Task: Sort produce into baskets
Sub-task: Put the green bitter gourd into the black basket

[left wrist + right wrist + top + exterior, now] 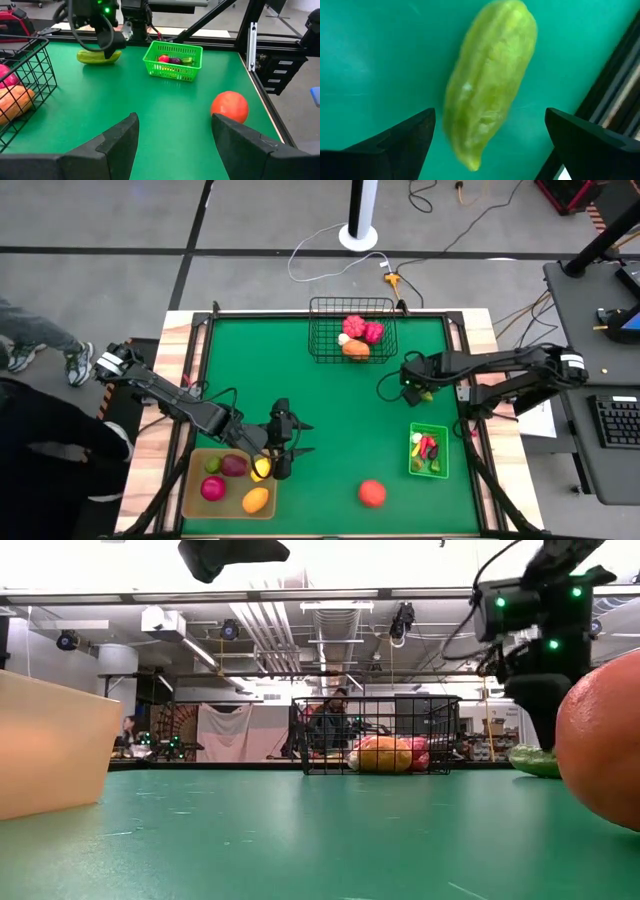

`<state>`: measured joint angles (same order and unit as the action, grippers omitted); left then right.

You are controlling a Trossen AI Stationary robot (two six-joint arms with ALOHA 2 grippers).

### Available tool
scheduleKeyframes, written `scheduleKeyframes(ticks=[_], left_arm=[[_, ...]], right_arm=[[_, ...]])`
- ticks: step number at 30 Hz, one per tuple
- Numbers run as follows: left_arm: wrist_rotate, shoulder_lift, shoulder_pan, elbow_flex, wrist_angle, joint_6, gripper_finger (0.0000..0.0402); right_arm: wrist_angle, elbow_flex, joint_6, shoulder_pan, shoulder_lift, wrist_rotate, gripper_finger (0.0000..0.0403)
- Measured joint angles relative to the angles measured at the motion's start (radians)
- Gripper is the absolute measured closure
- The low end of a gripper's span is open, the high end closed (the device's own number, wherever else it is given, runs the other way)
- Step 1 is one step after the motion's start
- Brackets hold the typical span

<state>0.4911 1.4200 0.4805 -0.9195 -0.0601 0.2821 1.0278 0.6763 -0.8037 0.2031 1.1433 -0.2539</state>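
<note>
A pale green cucumber-like piece (490,85) lies on the green mat near the right edge (426,393). My right gripper (490,142) is open just above it (414,385), one finger on either side with a gap to each. My left gripper (282,448) is open and empty (172,137), above the right end of the tan tray (200,505), which holds green, purple, yellow, pink and orange pieces. The black wire basket (322,330) at the far edge holds pink and orange pieces. The green bin (444,450) holds several small pieces.
A red-orange ball (372,493) lies loose on the mat near the front edge, between the tray and the bin; it fills the right of the low view (600,740). The middle of the mat is bare. A person's legs show beyond the table's left edge (40,345).
</note>
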Motion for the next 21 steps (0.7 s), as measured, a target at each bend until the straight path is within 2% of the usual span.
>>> scheduleKeyframes(ticks=[10, 14, 21], left_arm=[[0.000, 0.000, 0.000, 0.000, -0.004, -0.001, 0.0170], [0.000, 0.000, 0.000, 0.000, -0.009, -0.004, 0.0170], [0.000, 0.000, 0.000, 0.000, -0.009, -0.007, 0.0170]], right_arm=[[-0.135, -0.100, -0.010, 0.000, 0.003, -0.010, 0.0051], [-0.156, -0.117, -0.010, 0.000, 0.003, -0.009, 0.0089], [-0.171, -0.120, -0.003, 0.000, 0.003, -0.003, 0.0184]])
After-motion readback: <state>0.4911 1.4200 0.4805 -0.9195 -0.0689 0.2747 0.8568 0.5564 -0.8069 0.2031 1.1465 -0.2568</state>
